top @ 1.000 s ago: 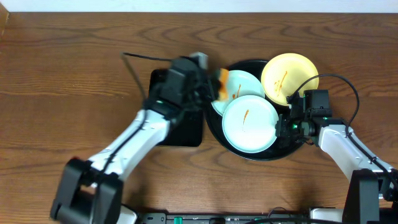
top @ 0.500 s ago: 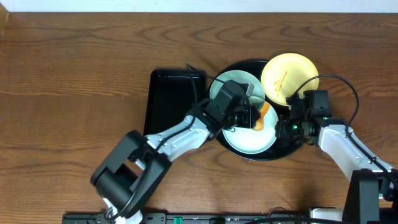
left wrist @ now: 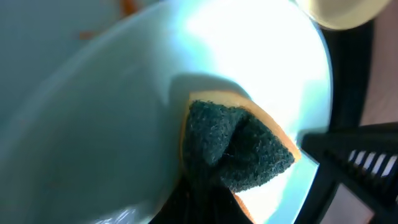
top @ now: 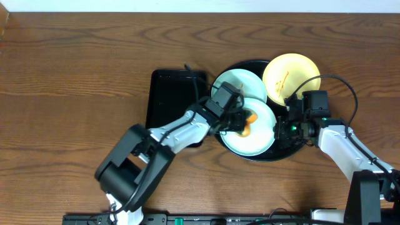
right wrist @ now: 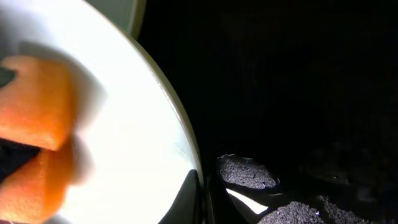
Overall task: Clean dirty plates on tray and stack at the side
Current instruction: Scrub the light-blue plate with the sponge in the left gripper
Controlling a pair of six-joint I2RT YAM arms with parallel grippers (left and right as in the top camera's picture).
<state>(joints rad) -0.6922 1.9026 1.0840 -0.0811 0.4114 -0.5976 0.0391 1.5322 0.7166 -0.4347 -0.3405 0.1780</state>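
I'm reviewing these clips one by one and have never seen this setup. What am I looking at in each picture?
Two robot arms work at a wooden table. The overhead picture looks straight down; the other two come from a camera on each wrist. A round black tray holds three plates: a yellow plate with reddish smears, a back mint plate and a front mint plate. The left gripper holds a sponge pressed on the front mint plate; its wrist view shows the sponge's green side close up. The right gripper sits at that plate's right rim; whether it grips is unclear. A rectangular tray lies left of the round one.
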